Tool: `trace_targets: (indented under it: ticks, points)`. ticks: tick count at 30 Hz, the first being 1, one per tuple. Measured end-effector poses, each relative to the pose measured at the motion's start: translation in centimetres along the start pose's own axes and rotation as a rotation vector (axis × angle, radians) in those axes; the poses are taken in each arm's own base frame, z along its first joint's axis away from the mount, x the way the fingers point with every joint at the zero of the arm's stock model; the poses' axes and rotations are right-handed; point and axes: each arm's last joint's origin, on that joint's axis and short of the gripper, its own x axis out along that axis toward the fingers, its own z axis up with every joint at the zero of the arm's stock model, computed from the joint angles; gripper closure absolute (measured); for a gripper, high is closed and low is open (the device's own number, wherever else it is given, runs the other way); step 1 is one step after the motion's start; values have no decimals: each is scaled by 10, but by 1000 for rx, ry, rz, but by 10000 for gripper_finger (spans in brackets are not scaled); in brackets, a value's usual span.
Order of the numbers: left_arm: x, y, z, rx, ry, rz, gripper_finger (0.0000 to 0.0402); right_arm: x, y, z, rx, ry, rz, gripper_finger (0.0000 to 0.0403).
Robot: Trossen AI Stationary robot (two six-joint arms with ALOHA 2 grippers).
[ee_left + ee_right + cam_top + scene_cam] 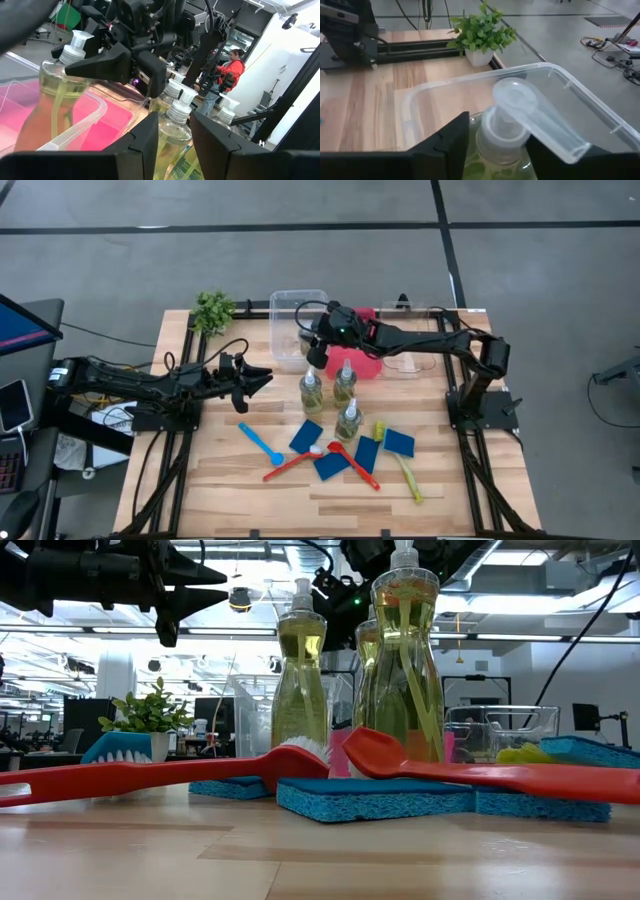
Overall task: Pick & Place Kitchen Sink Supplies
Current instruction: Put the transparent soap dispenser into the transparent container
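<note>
Closest to the low camera, a red brush (130, 776) and a second red brush (500, 778) are seen lying across a blue sponge (370, 798) on the wooden table (200, 490).

From above, the left gripper (255, 380) is found on the left, hanging over bare wood. Its fingers are held a little apart and nothing is held in them. A green plant (213, 310) is set at the far edge. A blue brush (260, 443) is laid near the front.

In the middle, three bottles (345, 383) of yellow-green liquid are stood upright, close together. Four blue sponges (306, 434) are spread in front of them, with the red brushes crossed over some.

Behind the bottles, the right gripper (318, 352) is lowered over a clear bin (285, 300). A fourth bottle (505, 140) is seen right at this gripper, inside the clear bin. Whether it is gripped or let go cannot be told.

A red bin (365, 365) is placed just beside that, and another clear bin (410, 362) farther right. A yellow-green brush (405, 470) is laid at the right, by the last sponge.
</note>
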Motion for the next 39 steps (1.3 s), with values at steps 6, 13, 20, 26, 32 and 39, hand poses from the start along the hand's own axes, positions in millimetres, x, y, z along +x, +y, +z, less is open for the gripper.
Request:
trace_targets:
  ticks: [6,13,20,26,32,39]
  points:
    - [0,0,0,0,0,0,286,-1,0,-1,-2,16,2,172]
    - [0,0,0,0,0,0,286,-5,0,0,-10,26,4,167]
    - [0,0,0,0,0,0,286,-12,-1,2,-30,45,3,177]
    - [0,0,0,0,0,0,286,-17,-4,4,-90,63,-67,175]
    - [0,0,0,0,0,0,286,-26,-7,6,-122,94,-115,176]
    - [0,0,0,0,0,0,286,-46,-10,14,-125,107,-129,177]
